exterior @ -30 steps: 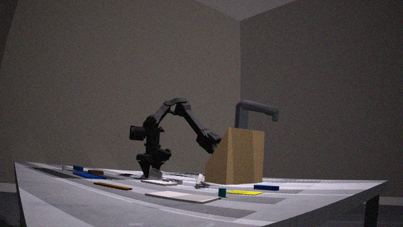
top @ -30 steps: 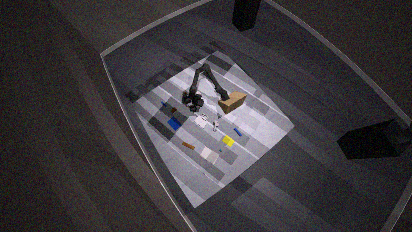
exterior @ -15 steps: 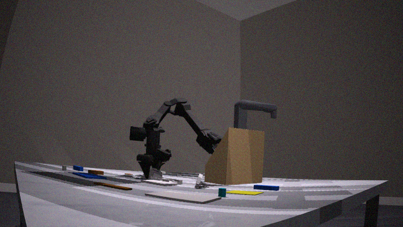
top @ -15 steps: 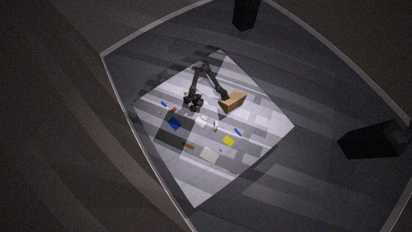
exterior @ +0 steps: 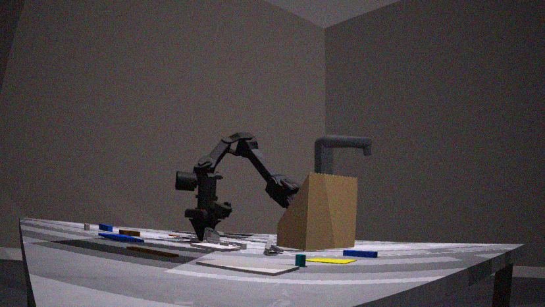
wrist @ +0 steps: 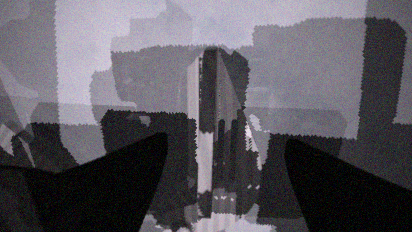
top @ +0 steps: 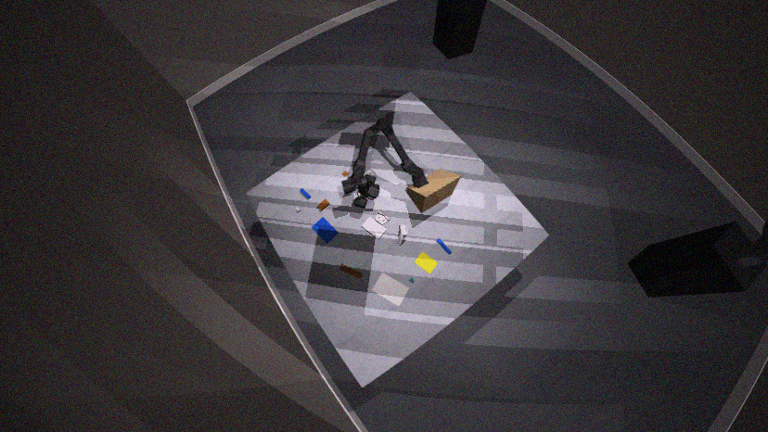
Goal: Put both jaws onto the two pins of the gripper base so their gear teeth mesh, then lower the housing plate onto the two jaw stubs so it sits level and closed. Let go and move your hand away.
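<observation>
A pale toothed jaw stands on edge on the table. My gripper is low over it, pointing down. Its fingers are open, one on each side of the jaw, with a gap showing on both sides in the wrist view. A second pale jaw lies farther right. A pale plate, with a smaller piece with round marks at its edge, lies between the two jaws and looks like the gripper base. I cannot tell which part is the housing plate; the pins are too small to make out.
A cardboard-coloured block stands by the arm's base. Around lie a cream plate, a blue plate, a yellow plate, blue bars, brown pieces and a teal cylinder.
</observation>
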Tool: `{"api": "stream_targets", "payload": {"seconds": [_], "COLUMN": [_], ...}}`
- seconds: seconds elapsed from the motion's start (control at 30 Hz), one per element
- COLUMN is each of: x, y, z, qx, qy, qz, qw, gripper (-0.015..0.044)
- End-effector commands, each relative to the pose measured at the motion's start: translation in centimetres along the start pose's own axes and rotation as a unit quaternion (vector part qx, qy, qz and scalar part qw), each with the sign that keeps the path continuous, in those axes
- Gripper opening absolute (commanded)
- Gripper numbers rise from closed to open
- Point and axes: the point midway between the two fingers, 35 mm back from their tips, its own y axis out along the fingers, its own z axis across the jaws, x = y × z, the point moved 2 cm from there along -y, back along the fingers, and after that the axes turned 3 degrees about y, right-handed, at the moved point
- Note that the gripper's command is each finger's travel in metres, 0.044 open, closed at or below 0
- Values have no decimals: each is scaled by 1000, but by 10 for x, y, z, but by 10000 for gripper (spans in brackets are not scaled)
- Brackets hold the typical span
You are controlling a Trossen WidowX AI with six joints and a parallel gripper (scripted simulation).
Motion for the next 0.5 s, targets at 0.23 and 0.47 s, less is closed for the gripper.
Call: {"api": "stream_targets", "payload": {"seconds": [0.23, 0.47], "x": [0, 0], "y": [0, 0], "z": [0, 0], "qx": [0, 0], "qy": [0, 0], "qz": [0, 0], "qw": [1000, 1000], "gripper": [134, 134]}}
